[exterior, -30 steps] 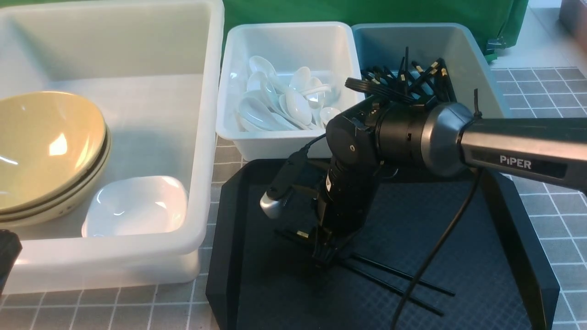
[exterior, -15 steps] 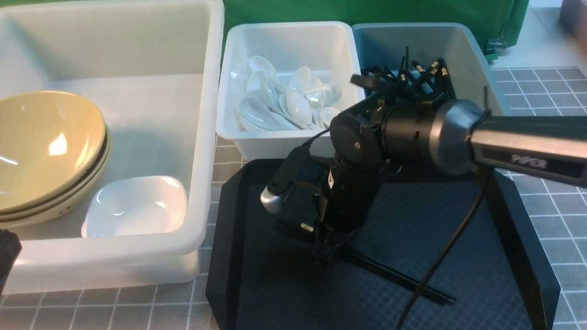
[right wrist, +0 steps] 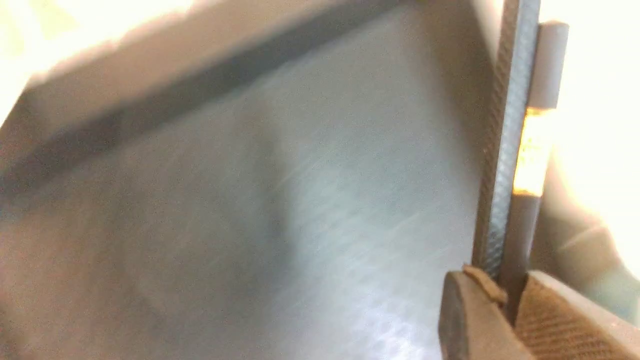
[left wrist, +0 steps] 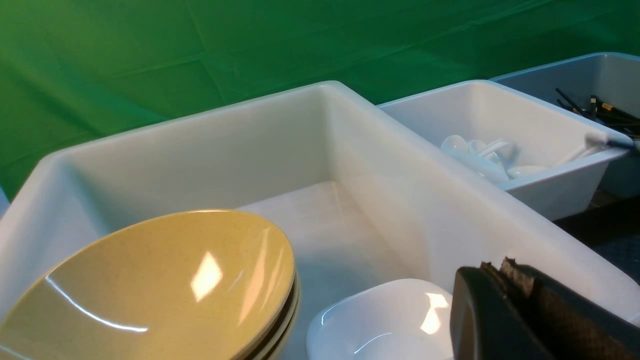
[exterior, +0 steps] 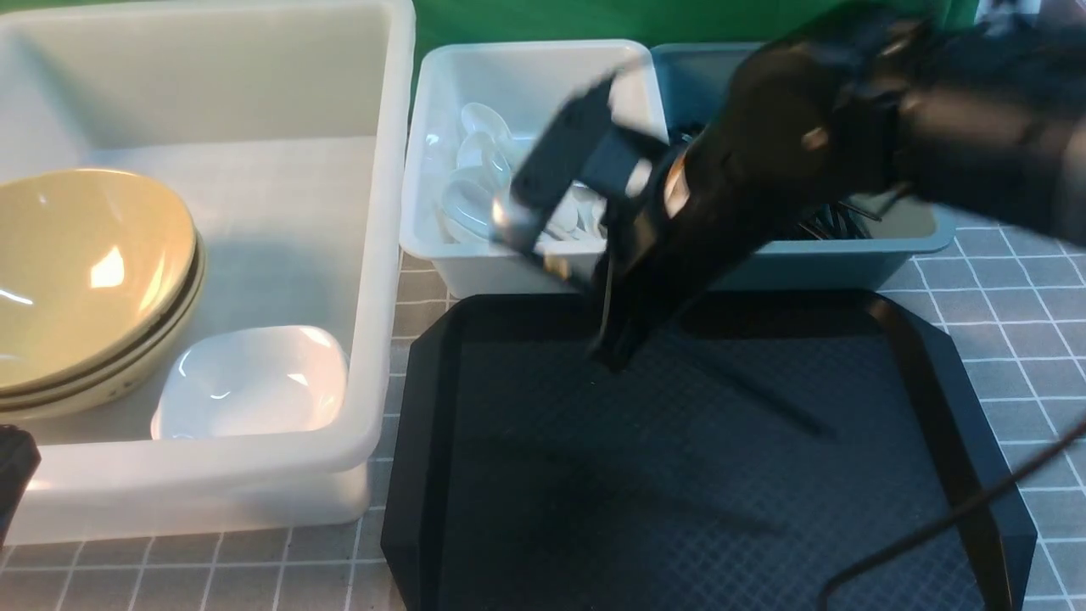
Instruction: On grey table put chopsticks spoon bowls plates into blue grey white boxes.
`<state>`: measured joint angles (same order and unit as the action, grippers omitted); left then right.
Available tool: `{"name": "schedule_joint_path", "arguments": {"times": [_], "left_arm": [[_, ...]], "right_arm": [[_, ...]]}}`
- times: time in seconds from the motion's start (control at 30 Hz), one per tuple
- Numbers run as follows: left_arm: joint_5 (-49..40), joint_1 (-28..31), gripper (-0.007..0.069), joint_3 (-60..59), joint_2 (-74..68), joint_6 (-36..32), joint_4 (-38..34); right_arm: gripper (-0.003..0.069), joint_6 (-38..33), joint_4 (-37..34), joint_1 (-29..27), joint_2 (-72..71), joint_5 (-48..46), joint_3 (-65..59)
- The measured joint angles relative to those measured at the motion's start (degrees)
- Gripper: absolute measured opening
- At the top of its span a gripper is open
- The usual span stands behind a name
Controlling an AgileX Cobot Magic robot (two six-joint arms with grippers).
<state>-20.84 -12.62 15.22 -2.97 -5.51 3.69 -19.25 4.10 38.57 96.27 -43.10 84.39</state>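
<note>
The chopsticks stand pinched between the pads of my right pincer, rising straight out of the narrow gap between the two jaws. They are thin, dark, square-edged sticks; one carries a bright gold band near its far end, and the other shows a fine cross-hatched texture. In the front view my right arm is a dark blur lifted over the black tray, a shallow tray with cut corners and a diamond-patterned floor. Just behind it sits the blue-grey bin, holding more black sticks, and beside that the small white bin full of glossy white spoons. To the left, the large translucent tub holds stacked yellow-green bowls and a rounded-square white plate. My left pincer is pressed together, empty, near the plate. All rests on the grey tiled desk.
</note>
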Motion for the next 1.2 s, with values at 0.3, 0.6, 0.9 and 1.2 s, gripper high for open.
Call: {"name": "schedule_joint_path", "arguments": {"times": [0.3, 0.6, 0.9, 1.2], "left_arm": [[0.0, 0.0, -0.0008, 0.0, 0.0, 0.0, 0.0], [0.7, 0.0, -0.0008, 0.0, 0.0, 0.0, 0.5], [0.8, 0.0, -0.0008, 0.0, 0.0, 0.0, 0.6], [0.8, 0.0, -0.0008, 0.0, 0.0, 0.0, 0.6]], "right_arm": [[0.0132, 7.5, 4.4, -15.0, 0.3, 42.3, 0.3], [0.0339, 17.9, 4.5, -20.5, 5.6, 37.7, 1.1], [0.0143, 14.7, 4.5, -20.6, -15.0, 19.0, 1.3], [0.0033, 13.8, 4.5, -20.6, -50.4, 37.3, -29.7]]}}
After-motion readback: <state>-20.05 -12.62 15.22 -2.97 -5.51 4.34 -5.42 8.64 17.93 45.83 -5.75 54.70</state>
